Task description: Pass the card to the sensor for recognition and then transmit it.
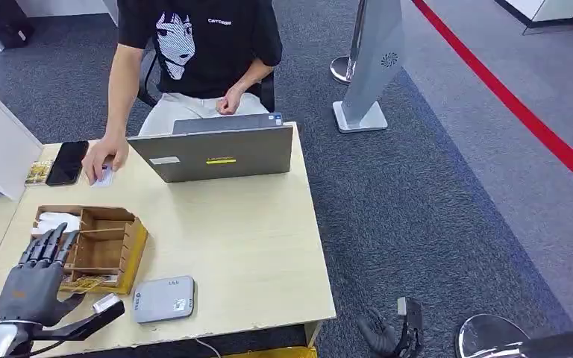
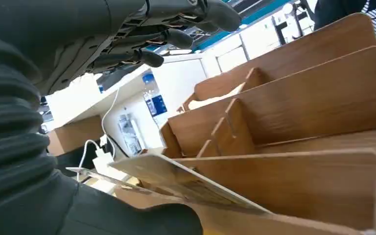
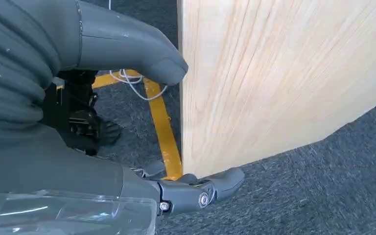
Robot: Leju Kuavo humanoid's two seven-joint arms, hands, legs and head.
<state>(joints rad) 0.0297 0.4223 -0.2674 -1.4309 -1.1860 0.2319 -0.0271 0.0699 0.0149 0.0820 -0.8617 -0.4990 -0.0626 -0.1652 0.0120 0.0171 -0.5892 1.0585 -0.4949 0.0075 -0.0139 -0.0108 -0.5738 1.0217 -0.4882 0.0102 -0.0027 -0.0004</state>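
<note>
Our left hand [image 1: 33,280] hovers over the near-left corner of the pale wood-grain worktop [image 1: 231,246], its dark fingers [image 1: 48,246] stretched out straight and spread, holding nothing. They reach over the brown wooden organiser box with slotted dividers [image 1: 101,246]. In the left wrist view a thin patterned card [image 2: 186,181] lies tilted at the box's near edge, just beside our thumb; we cannot tell whether the thumb touches it. In the head view a gold-patterned card edge shows at the box's front. Just right of the box sits the flat grey rounded sensor pad [image 1: 164,298], near the worktop's front edge.

Across the worktop stands an open grey laptop [image 1: 216,153], its lid toward us, and behind it sits a person in a black printed T-shirt [image 1: 201,37], one hand [image 1: 104,156] resting on a small white object beside a black phone [image 1: 67,162].

Our right hand [image 1: 388,332] hangs low beside the worktop's right side above dark grey carpet [image 1: 433,209], fingers loosely apart with nothing in them. A red barrier belt passes above the carpet, and a grey upright panel on a flat base [image 1: 373,67] stands beyond.
</note>
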